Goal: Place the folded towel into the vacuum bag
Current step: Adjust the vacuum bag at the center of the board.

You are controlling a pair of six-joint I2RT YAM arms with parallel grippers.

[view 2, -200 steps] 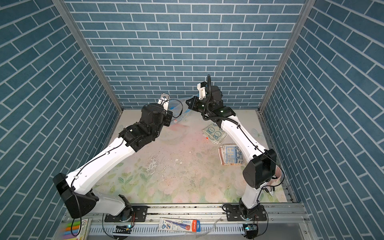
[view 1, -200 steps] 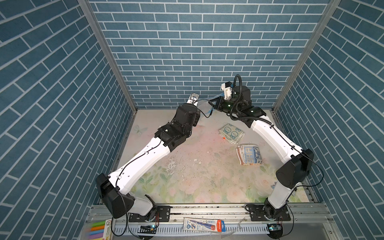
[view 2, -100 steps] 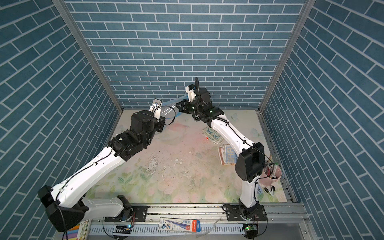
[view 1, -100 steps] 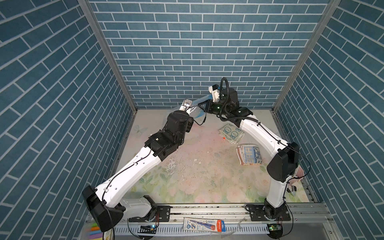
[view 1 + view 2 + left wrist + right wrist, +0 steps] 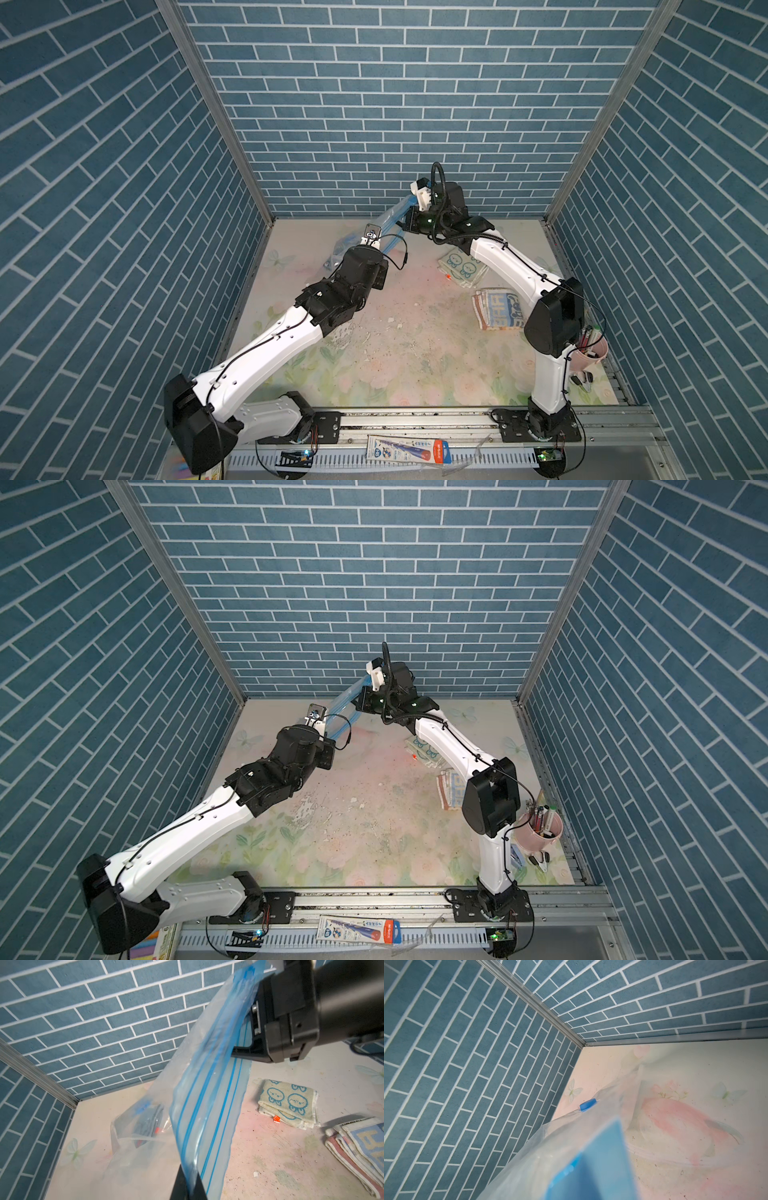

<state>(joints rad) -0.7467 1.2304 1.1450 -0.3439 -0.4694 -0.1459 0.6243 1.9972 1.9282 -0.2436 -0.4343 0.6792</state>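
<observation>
The vacuum bag was found at about 11 o'clock on the table. It was raised by its blue zip strip, while its lower end seemed to trail on the surface. Its round blue cap was seen low down, toward the corner. Something dark was visible inside the bag, though what it was could not be told. The strip was pinched low down by the left gripper, its jaws closed narrowly on the plastic, and higher up by the right gripper, likewise clamped tight on it. The strip was thus stretched between the two.

Two folded towels were seen outside the bag and well apart from it: a cream towel at about 2 o'clock and a striped towel at 3 o'clock. A pink cup stood at 4 o'clock by the edge.

The step in hand was judged to be the lowering of the bag, with something already inside, toward the table. It would be done well if the strip were kept held and if whatever was in the bag stayed inside. The bag would then have to be laid down on the table.
</observation>
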